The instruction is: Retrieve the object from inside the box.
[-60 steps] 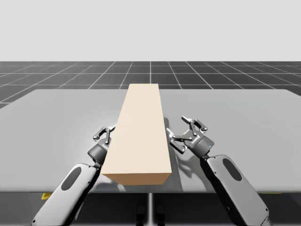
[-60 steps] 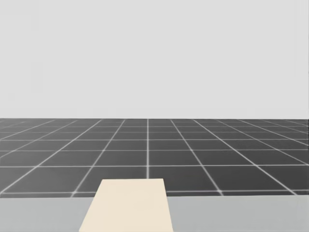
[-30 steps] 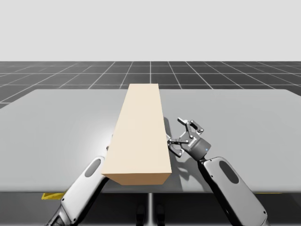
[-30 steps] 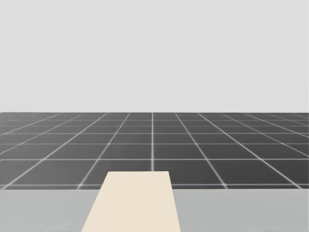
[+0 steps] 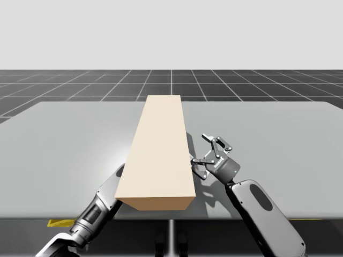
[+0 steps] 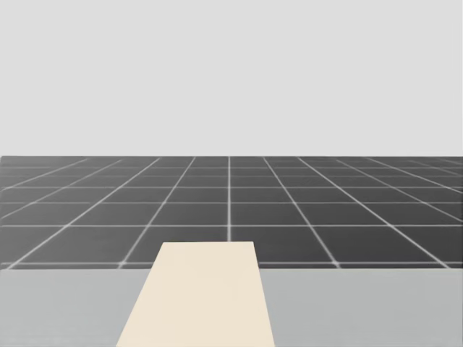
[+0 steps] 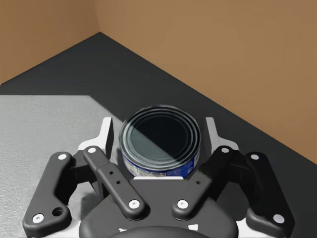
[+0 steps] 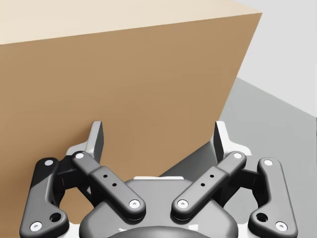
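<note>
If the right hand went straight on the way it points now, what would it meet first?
The tan box: its side wall stands straight ahead of the open right hand, across its whole line. The gap looks small in the high view, though depth is hard to judge.

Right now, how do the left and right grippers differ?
Place: the left gripper is inside the tan box; the right gripper is outside it, facing its outer side wall.
Load: the left gripper has an upright blue-labelled can right at it; the right gripper has nothing between its jaws, which stand wide open.
Shared: same black linkage build, both at the box's near end, on opposite sides.
</note>
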You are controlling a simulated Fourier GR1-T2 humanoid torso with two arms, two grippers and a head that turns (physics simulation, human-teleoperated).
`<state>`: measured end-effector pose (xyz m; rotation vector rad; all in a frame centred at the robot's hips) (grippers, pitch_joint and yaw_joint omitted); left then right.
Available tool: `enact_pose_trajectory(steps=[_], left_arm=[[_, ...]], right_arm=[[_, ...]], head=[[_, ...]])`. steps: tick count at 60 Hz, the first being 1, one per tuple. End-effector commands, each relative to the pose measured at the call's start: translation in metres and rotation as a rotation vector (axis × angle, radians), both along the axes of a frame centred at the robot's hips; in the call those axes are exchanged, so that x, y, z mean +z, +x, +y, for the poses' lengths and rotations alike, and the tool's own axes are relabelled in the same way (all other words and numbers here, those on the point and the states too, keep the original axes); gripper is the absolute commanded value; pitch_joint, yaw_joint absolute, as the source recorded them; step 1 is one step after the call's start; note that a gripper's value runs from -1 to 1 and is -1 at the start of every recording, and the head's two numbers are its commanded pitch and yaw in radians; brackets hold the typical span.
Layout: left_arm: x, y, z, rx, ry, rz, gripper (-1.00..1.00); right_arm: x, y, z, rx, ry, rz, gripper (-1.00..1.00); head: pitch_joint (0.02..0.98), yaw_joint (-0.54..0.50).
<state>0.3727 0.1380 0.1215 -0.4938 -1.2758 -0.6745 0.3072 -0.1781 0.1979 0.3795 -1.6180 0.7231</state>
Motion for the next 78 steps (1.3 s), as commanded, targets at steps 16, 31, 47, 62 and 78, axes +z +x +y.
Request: enact_pose_trajectory(steps=[16, 31, 47, 62, 78], left_arm=[[-0.007, 0.003, -0.001, -0.014, -0.022, 0.024, 1.00], [0.027, -0.005, 0.054, 0.128, -0.024, -0.041, 1.00], [0.050, -0.022, 0.119, 0.247, 0.012, -0.087, 1.00], [0.123, -0.005, 0.155, 0.324, 0.011, -0.200, 1.00], [0.223, 0.011, 0.150, 0.331, 0.016, -0.360, 1.00]], right_arm=[[0.001, -0.001, 0.000, -0.002, -0.009, -0.011, -1.00], [0.004, -0.002, -0.001, -0.008, -0.001, -0.017, -1.00], [0.009, 0.001, -0.006, -0.039, 0.028, -0.018, -1.00], [0.012, 0.002, -0.008, -0.045, 0.046, -0.024, -1.00], [0.014, 0.007, -0.014, -0.082, 0.080, 0.001, -1.00]], head=[[0.203, -0.01], [0.182, 0.00], [0.166, -0.01], [0.162, -0.01], [0.159, -0.02]])
